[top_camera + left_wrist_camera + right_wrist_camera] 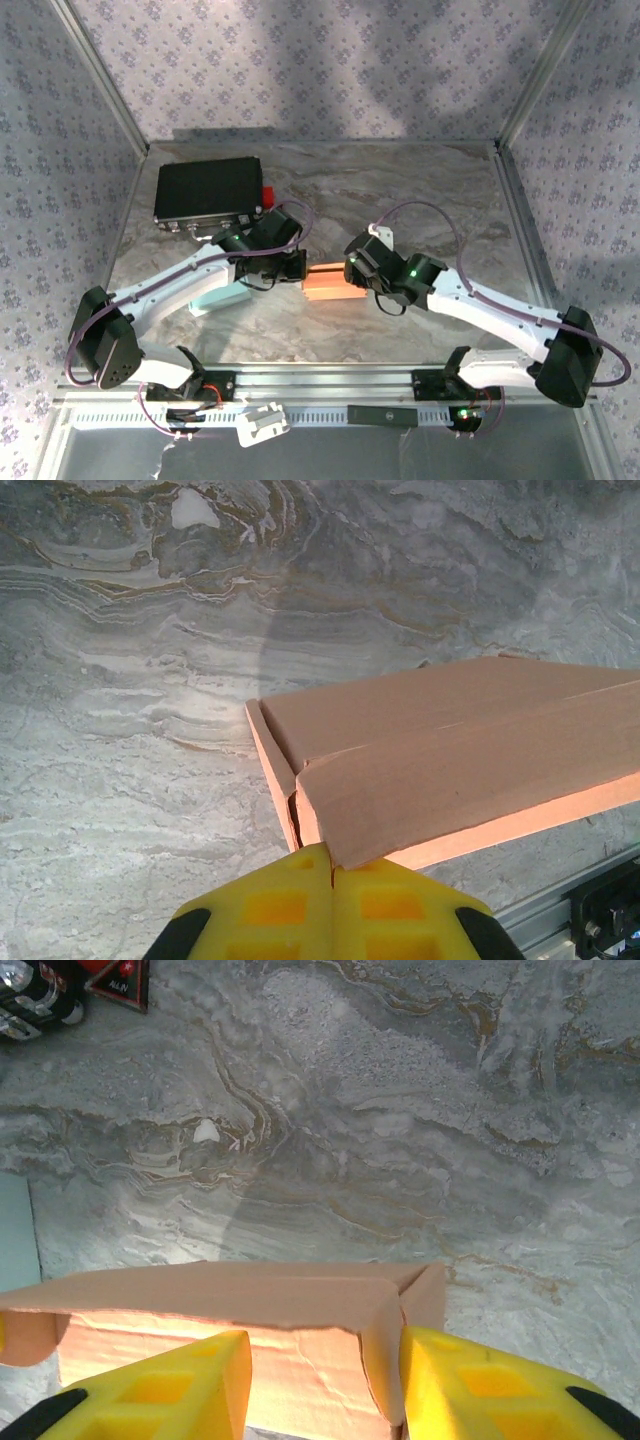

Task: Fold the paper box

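Paper box (325,283), open toward released right hand (322,1348), corner at clenched left hand (330,870).

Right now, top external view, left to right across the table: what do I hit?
black case → left fingers → paper box → right fingers

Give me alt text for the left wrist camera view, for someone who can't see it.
The left gripper, its yellow fingers closed together, pinches the near corner of an orange cardboard paper box whose flaps overlap on top. A grey marble-patterned table lies beneath.
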`<state>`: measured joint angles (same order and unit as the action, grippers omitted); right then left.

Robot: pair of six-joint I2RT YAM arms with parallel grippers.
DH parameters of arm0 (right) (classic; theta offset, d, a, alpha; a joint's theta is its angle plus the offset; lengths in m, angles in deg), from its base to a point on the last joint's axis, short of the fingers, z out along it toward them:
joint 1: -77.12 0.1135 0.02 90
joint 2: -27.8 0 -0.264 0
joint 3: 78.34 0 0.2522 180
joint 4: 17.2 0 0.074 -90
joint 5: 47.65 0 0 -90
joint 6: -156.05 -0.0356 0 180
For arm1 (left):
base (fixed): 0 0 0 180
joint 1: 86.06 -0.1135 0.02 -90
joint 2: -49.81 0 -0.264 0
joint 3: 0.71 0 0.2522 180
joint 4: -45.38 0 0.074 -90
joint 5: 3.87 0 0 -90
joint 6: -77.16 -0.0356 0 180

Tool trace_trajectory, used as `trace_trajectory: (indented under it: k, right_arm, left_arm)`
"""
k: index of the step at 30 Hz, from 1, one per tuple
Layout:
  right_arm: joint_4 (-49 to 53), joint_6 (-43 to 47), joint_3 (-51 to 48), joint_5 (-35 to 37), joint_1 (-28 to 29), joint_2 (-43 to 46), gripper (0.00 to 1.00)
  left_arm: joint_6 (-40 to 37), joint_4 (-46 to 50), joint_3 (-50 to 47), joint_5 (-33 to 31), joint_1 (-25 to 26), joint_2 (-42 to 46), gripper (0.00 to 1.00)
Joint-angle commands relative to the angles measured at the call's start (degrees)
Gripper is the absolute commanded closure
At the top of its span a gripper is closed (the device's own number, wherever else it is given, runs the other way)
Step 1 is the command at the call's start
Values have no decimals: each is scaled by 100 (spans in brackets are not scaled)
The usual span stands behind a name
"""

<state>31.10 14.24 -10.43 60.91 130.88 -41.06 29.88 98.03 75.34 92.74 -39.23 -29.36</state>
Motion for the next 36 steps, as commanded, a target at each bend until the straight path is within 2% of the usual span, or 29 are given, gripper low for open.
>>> trace_trajectory:
  k: [1,6,13,21,28,36]
  right_arm:
    - [111,-432,-168,-21,16,68,55]
    - [132,-551,-270,-35,-73,48,60]
    - [26,-426,-357,-148,-182,31,79]
    - [70,-380,-604,41,-156,6,90]
    - [71,-409,-753,139,-39,-40,91]
    - [200,-457,-707,247,130,202,82]
  left_arm:
    - [-45,-38,98,-82,102,30,100]
    - [-77,209,252,-258,178,-47,100]
    - [-56,263,361,-412,300,-146,100]
    - [95,158,341,-625,428,-214,100]
    - [223,33,213,-839,590,-202,100]
    - [289,189,154,-1250,796,-195,100]
